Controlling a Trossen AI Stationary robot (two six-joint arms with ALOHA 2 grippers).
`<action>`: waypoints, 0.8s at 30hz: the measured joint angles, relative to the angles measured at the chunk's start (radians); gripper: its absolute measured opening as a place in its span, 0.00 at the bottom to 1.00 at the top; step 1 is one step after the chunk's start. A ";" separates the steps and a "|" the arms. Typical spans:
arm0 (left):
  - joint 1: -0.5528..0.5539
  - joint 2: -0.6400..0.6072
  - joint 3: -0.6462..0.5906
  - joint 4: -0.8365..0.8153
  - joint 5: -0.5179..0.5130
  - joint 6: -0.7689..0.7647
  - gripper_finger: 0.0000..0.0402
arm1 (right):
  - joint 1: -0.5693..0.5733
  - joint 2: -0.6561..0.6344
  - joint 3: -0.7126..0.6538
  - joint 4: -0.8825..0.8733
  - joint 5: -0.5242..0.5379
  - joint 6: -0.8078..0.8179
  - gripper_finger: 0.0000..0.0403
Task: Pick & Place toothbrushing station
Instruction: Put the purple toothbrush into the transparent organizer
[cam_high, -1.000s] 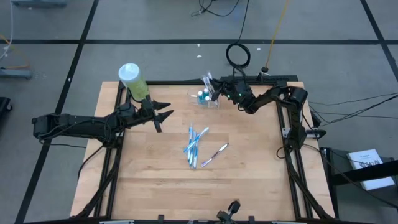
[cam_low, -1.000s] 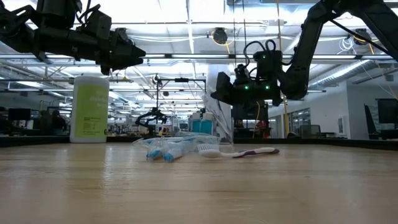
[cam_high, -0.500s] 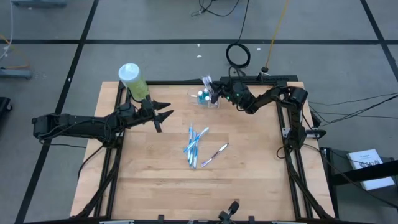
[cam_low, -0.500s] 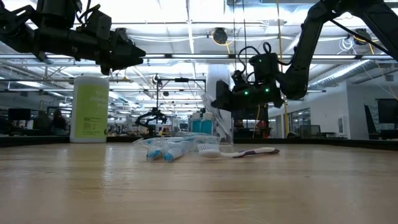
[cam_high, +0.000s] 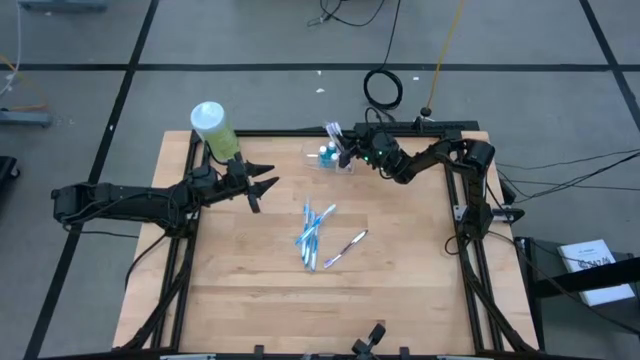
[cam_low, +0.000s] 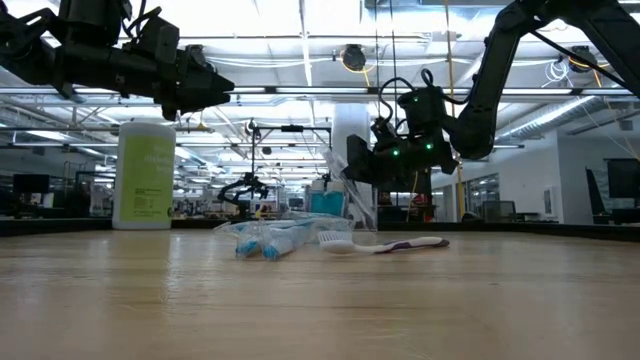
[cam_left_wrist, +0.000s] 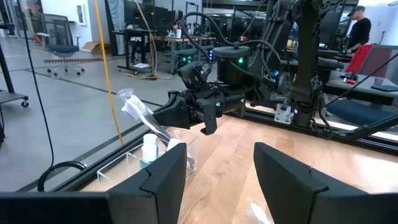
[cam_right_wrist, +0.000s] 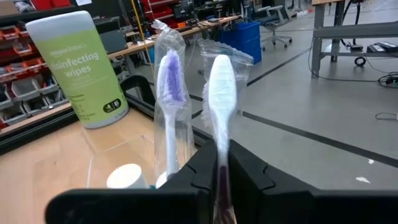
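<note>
Wooden table (cam_high: 400, 290) | left gripper (cam_high: 262, 186) hovers fingers spread near far-left corner | loose toothbrushes (cam_high: 312, 235) lie mid-table | right gripper (cam_high: 349, 151) pinches a wrapped white toothbrush (cam_right_wrist: 221, 99) over clear cup (cam_high: 328, 160) at far edge

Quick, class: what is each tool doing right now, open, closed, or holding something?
Left tool: open, holding nothing, raised above the table.
Right tool: closed on a wrapped white toothbrush, over the clear cup.
</note>
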 joint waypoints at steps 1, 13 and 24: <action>0.000 0.000 0.000 0.000 0.000 0.000 0.49 | 0.000 0.000 0.000 0.003 0.000 0.000 0.05; 0.000 0.000 0.000 0.000 0.000 0.000 0.49 | 0.025 0.001 -0.002 0.044 0.003 -0.033 0.18; 0.000 0.000 0.000 0.000 0.000 0.000 0.49 | 0.043 -0.015 -0.002 0.095 0.001 -0.032 0.28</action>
